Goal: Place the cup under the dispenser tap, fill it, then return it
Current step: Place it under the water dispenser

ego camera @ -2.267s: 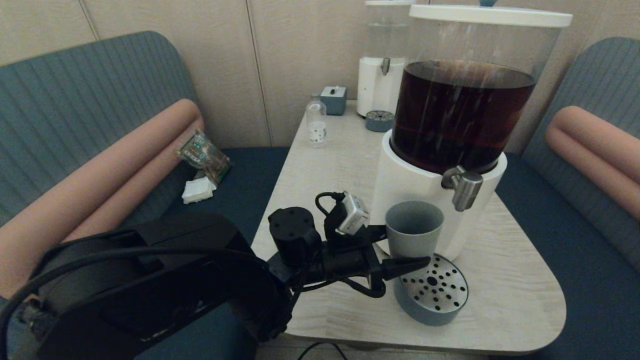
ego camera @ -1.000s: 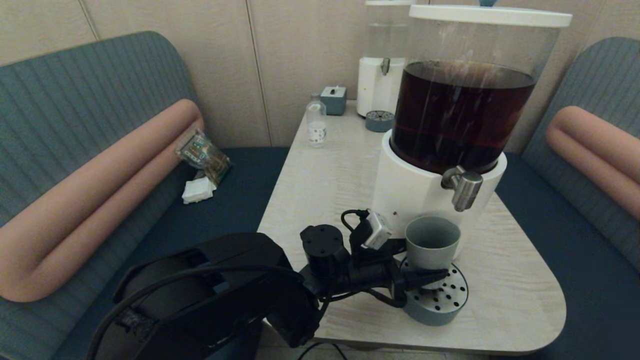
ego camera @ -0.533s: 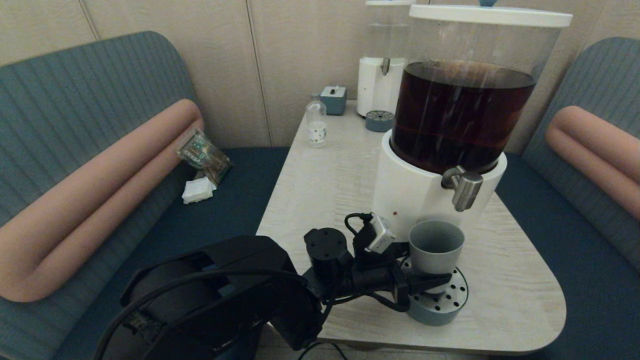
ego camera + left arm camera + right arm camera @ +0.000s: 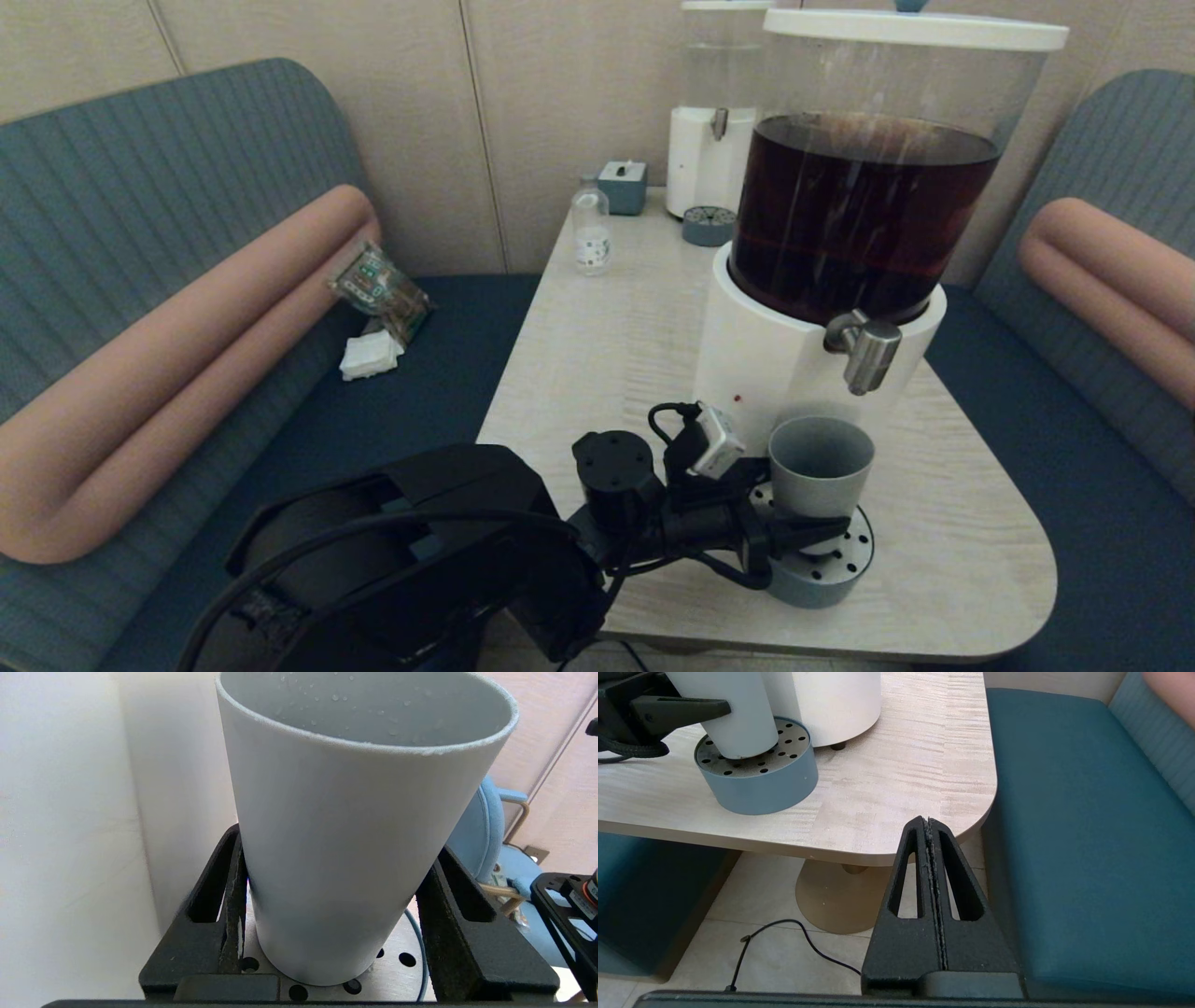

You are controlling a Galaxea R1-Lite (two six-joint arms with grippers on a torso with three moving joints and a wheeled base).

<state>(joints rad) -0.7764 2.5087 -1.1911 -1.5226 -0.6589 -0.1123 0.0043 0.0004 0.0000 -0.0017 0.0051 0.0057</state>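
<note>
Left gripper clamps the grey-blue cup low on its sides, fingers tight against both walls. Cup stands upright on the perforated drip tray, below the dispenser tap, just near the white base. Right gripper clenched, empty, off the table's near right edge.

Cup base edge behind left pincer fingers; tank lid top cropped by frame
</note>
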